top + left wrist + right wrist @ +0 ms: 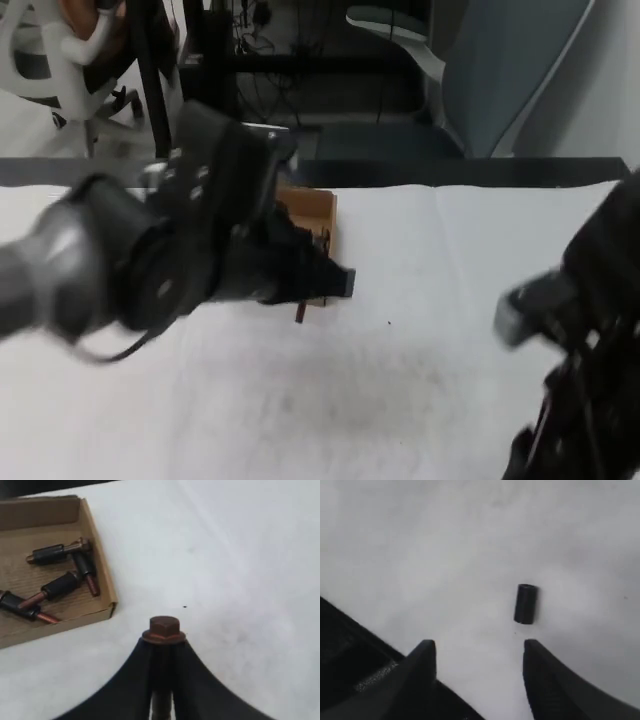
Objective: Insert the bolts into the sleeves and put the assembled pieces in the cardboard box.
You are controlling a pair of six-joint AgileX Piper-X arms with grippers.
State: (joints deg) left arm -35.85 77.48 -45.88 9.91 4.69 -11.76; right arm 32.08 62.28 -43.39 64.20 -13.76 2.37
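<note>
My left gripper [164,647] is shut on a black-sleeved copper bolt [164,629], whose hex head sticks out past the fingertips. It hangs over the white cloth just beside the cardboard box [101,567]. Several assembled pieces [61,585], copper bolts in black sleeves, lie in the box. In the high view the left arm [200,250] covers much of the box [312,208]. My right gripper [479,647] is open above the cloth. A single black sleeve [525,603] lies on its side a short way beyond the fingertips, roughly in line with the right fingertip.
A white cloth [400,350] covers the bench. The right arm [590,320] stands at the near right edge. Behind the bench's far edge are office chairs [500,70] and cables on the floor.
</note>
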